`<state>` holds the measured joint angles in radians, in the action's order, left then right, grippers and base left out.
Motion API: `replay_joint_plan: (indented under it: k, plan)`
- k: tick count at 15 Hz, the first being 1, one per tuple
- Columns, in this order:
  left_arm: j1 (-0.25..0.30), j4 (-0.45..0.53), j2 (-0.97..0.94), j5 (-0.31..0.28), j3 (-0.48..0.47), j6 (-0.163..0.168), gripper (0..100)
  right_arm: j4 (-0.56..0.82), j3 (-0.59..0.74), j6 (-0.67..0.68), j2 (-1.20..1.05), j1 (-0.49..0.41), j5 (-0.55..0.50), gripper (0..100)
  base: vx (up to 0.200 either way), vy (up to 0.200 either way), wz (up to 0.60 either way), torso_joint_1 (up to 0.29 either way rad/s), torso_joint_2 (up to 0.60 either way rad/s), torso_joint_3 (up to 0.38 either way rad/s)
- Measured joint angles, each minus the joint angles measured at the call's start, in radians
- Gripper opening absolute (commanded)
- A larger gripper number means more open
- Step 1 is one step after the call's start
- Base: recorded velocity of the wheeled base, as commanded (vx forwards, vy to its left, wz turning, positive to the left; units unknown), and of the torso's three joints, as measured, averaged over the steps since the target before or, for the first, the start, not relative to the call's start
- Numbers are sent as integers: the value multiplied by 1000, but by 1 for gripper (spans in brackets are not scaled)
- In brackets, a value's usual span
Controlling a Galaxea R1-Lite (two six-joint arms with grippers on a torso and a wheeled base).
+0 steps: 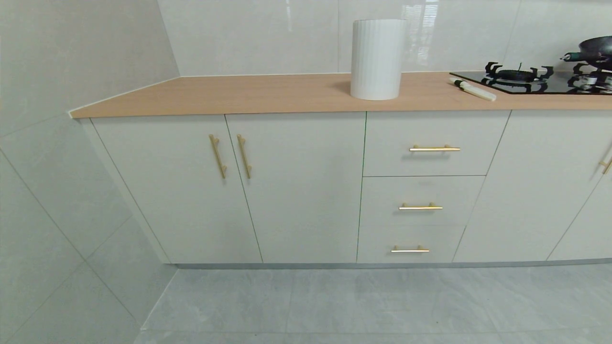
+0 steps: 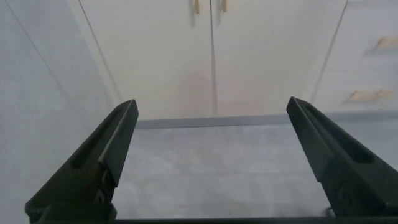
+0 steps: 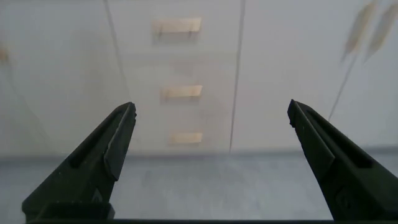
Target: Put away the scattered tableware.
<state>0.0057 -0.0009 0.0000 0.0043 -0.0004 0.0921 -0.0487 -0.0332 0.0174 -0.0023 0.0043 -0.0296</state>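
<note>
A white knife-like utensil with a dark band (image 1: 472, 89) lies on the wooden countertop (image 1: 239, 93) beside the stove. A tall white ribbed container (image 1: 377, 59) stands on the counter near the middle. My left gripper (image 2: 211, 118) is open and holds nothing, low above the floor, facing the double cabinet doors (image 2: 211, 56). My right gripper (image 3: 211, 118) is open too, nothing between its fingers, facing the three drawers (image 3: 177, 81).
A black gas stove (image 1: 540, 79) with a dark pan (image 1: 595, 50) sits at the far right of the counter. Below are cabinet doors with gold handles (image 1: 230, 155) and three drawers (image 1: 420, 184). A tiled wall closes off the left side; grey floor lies in front.
</note>
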Motion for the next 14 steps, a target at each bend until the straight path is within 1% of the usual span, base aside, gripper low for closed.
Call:
replay_joint_plan:
  k: [1, 2, 3, 4, 5, 6, 8, 10, 11, 12, 14]
  plan:
    - [0, 1, 0, 0, 0, -56, 100, -2, 17, 16, 0, 0, 1, 100, 0, 0, 0, 0, 0, 0]
    - [0, 1, 0, 0, 0, -68, 100, -2, 25, 13, 0, 0, 6, 100, 0, 0, 0, 0, 0, 0]
    - [0, 1, 0, 0, 0, -80, 100, 0, 27, -28, 0, 0, 23, 100, 0, 0, 0, 0, 0, 0]
    - [0, 0, 0, 1, 0, -94, 100, 2, 28, -80, 0, 0, 69, 100, 0, 0, 0, 0, 0, 0]
    - [0, 0, 0, 1, 0, -94, 100, 2, 29, -99, 0, 0, 118, 100, 0, 0, 0, 0, 0, 0]
    - [0, 0, 0, 1, 0, -95, 100, 7, 30, -105, 0, 0, 146, 100, 0, 0, 0, 0, 0, 0]
    - [0, 0, 0, 1, 0, -96, 100, 16, 29, -101, 0, -1, 132, 100, 0, 0, 0, 0, 0, 0]
    - [0, 0, 0, 3, 0, -96, 100, 14, 29, -64, 0, -1, -33, 100, 0, 0, 0, 0, 0, 0]
    - [0, 0, 0, 3, 0, -96, 100, 12, 29, -26, 0, -1, -75, 100, 0, 0, 0, 0, 0, 0]
    - [0, 0, 0, 3, 0, -97, 100, 16, 30, -17, 0, -2, -70, 100, 0, 0, 0, 0, 0, 0]
    - [0, 0, 0, 4, 0, -98, 100, 43, 30, -26, 9, 1, 37, 100, 0, 0, 0, 0, 0, 0]
